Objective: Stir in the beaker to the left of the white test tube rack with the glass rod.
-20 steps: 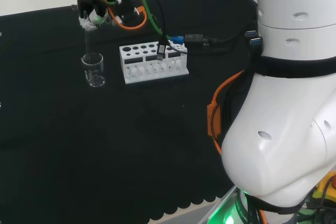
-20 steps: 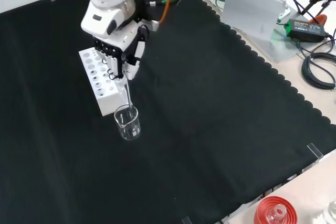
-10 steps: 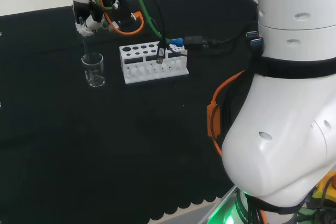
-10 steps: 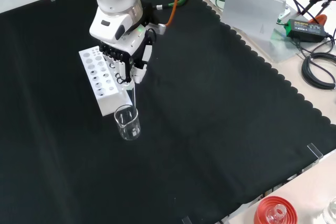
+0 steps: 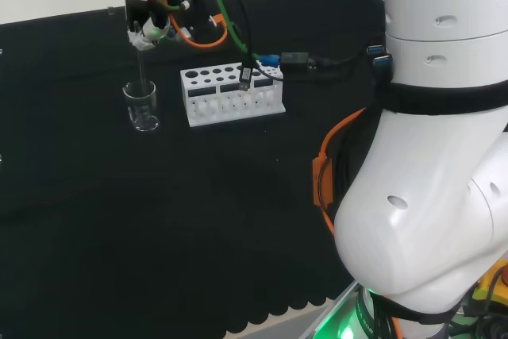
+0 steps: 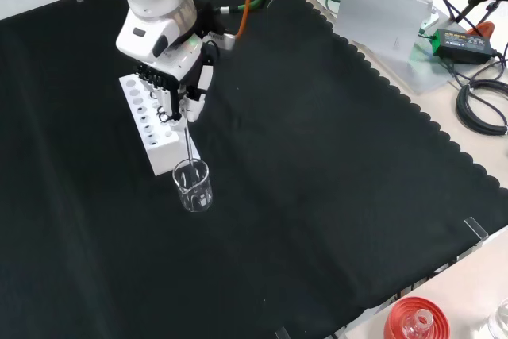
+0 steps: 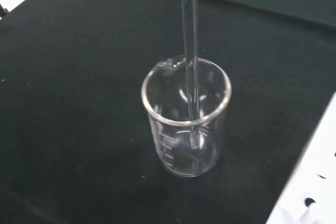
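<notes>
We note the hand (image 6: 181, 89) poised above the beaker (image 6: 193, 185), its fingers curled round the upper end of the glass rod (image 6: 189, 145), which hangs nearly upright from the grip. In the front view the rod runs from the fingers down into the mouth of the beaker, leaning slightly toward the view's right as it descends. In the wrist view we see the rod (image 7: 190, 72) pass inside the rim of the beaker (image 7: 186, 115), and its rounded lower end sits low inside the vessel, near the floor; we cannot tell whether it touches the glass there. The beaker looks clear throughout, and we cannot make out any liquid in it. It stands upright on the black cloth (image 6: 333, 196), just beside the short end of the white test tube rack (image 6: 148, 125): in the front view it is below the rack's near end, and in the head view the beaker (image 5: 141, 105) stands to the left of the rack (image 5: 231, 93), apart from it by a narrow strip of cloth. In the head view the hand (image 5: 151, 25) sits above and slightly behind the beaker, with orange and green cables (image 5: 206, 17) looping off its wrist over the rack. A corner of the rack (image 7: 310, 187) shows in the wrist view, near the beaker but not touching it. At the front view's lower right edge a red ribbed stand (image 6: 416, 319) lies off the cloth, well apart from the work.
</notes>
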Action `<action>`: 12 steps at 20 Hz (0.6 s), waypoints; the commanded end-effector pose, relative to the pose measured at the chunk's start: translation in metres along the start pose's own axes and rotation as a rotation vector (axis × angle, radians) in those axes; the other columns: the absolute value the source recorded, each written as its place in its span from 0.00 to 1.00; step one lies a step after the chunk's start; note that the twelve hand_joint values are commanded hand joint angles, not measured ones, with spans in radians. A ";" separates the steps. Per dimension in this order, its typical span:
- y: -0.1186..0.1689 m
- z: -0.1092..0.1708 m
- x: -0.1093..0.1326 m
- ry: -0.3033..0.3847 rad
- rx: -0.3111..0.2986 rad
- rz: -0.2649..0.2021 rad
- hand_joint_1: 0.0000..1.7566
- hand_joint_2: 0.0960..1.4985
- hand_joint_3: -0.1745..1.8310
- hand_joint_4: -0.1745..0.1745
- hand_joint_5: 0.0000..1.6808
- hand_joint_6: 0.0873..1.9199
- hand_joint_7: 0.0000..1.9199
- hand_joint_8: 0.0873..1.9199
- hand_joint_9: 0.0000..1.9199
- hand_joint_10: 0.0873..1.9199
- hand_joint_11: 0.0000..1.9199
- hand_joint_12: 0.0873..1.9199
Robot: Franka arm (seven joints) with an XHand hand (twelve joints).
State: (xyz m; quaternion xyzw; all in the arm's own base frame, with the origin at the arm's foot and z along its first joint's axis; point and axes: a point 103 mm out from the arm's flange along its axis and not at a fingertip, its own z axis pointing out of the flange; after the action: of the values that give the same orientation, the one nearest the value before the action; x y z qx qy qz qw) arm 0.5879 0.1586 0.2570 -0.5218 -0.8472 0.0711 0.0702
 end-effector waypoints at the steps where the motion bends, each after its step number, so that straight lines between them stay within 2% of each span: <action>1: -0.005 0.005 -0.011 0.006 0.007 0.010 0.70 0.67 0.00 0.00 0.83 0.13 0.90 0.17 0.96 0.16 0.86 0.36; 6: -0.006 0.006 -0.001 -0.003 0.013 -0.011 0.70 0.67 0.00 0.00 0.83 0.13 0.90 0.17 0.96 0.16 0.86 0.36; 12: 0.010 0.005 0.009 0.003 0.013 -0.027 0.70 0.67 0.00 0.00 0.83 0.13 0.90 0.17 0.96 0.16 0.86 0.36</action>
State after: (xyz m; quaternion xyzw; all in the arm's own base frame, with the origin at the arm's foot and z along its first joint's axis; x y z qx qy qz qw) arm 0.5857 0.1571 0.2521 -0.5170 -0.8494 0.0758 0.0744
